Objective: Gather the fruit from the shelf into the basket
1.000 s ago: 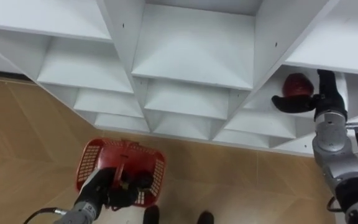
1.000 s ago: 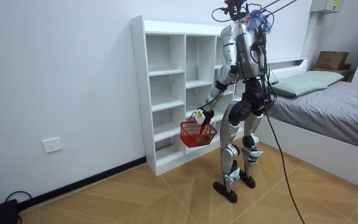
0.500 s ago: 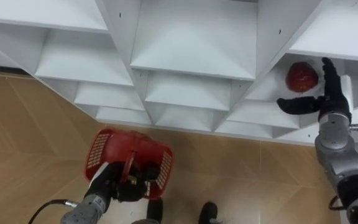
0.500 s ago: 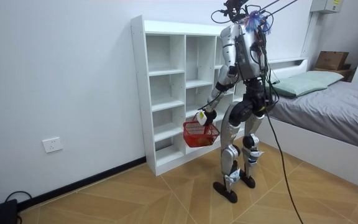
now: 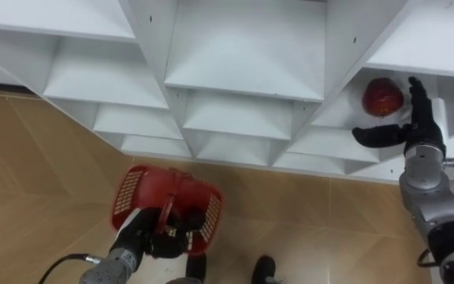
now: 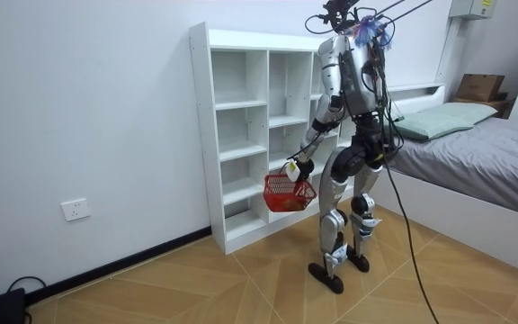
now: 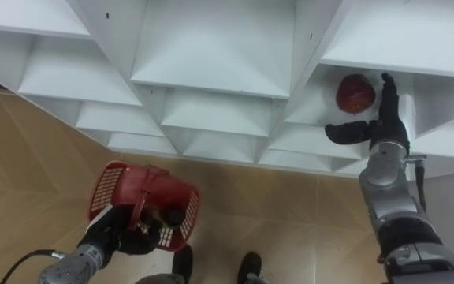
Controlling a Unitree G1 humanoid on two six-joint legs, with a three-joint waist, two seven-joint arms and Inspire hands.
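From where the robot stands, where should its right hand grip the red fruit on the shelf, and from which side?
Probably round the middle of the red fruit, through the open front of its compartment: it is round, without a handle, and the open right hand is spread beside it.

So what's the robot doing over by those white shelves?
It's collecting fruit. The robot stands in front of the white shelf unit. Its right robot hand is open and reaching into one compartment, right next to a red fruit, with the fingers not closed around it yet. Its left robot hand holds a red basket by the handle, down low near the floor.
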